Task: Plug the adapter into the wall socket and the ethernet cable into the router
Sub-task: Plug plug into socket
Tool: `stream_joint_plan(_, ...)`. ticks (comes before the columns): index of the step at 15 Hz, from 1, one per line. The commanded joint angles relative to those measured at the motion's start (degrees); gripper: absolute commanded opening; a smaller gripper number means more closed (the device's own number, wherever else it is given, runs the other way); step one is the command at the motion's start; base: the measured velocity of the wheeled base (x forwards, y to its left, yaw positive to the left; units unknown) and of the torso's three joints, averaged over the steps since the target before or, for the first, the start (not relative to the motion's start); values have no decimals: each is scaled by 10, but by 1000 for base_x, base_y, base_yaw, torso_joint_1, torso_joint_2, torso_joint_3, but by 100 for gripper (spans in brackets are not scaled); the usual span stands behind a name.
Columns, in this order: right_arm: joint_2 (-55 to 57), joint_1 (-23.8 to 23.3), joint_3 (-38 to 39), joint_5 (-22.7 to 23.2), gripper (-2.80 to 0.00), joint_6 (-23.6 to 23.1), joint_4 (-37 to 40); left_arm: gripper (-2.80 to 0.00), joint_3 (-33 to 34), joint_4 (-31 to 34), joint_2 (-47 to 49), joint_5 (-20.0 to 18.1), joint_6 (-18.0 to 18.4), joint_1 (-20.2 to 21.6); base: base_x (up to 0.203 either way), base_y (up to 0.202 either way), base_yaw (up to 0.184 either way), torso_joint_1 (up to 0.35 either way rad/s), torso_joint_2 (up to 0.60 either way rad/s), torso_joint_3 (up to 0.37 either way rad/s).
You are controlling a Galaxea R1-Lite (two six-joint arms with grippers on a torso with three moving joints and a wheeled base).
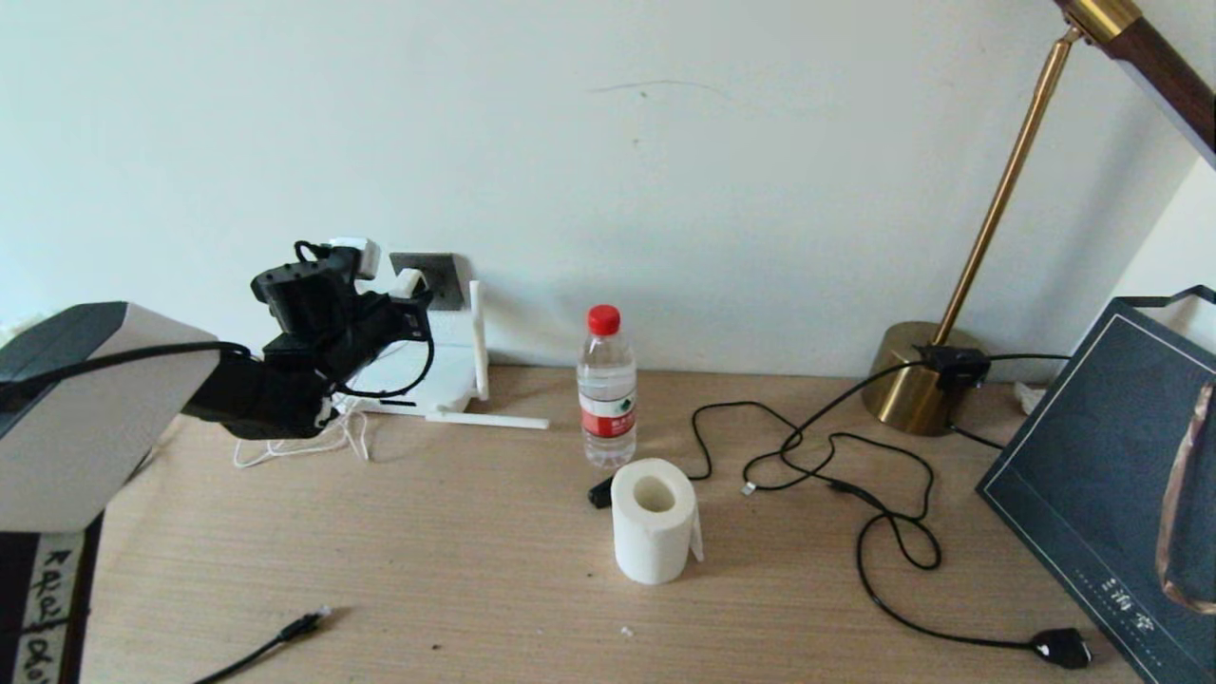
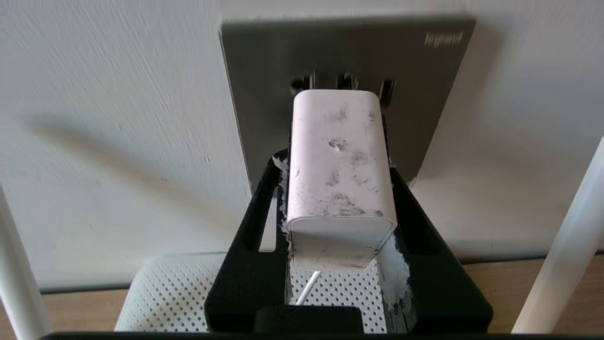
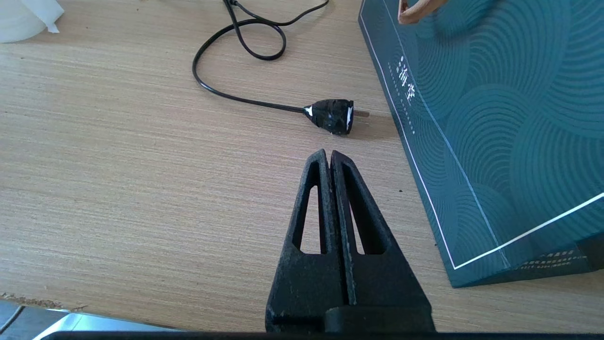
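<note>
My left gripper (image 1: 413,291) is at the back wall, shut on the white adapter (image 2: 339,160), whose scuffed body sits between the black fingers (image 2: 257,222). The adapter's front end meets the dark-grey wall socket (image 2: 424,94) at its plug holes; the prongs are hidden. Its thin white cord (image 1: 294,446) trails onto the desk. The white router (image 2: 165,293) lies directly below, one antenna (image 1: 478,334) upright and another (image 1: 489,419) lying flat. The ethernet cable's plug (image 1: 304,624) lies on the desk near the front left. My right gripper (image 3: 330,155) hovers shut and empty over the desk.
A water bottle (image 1: 606,385) and a toilet-paper roll (image 1: 653,518) stand mid-desk. The brass lamp (image 1: 917,380) is at the back right; its black cord loops to a chunky plug (image 3: 332,116). A dark teal bag (image 1: 1111,475) fills the right edge.
</note>
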Motion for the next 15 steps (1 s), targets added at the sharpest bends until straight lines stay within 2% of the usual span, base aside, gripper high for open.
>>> stream_joint_plan(1, 0, 0, 0, 1, -280, 0, 1, -280, -5, -1, 1, -1, 0, 0, 0, 0, 0, 0, 0, 0)
stream_joint_plan(15, 0, 0, 0, 0, -280, 0, 1, -280, -19, 55, -7, -1, 0, 0, 0, 0, 0, 0, 0, 0)
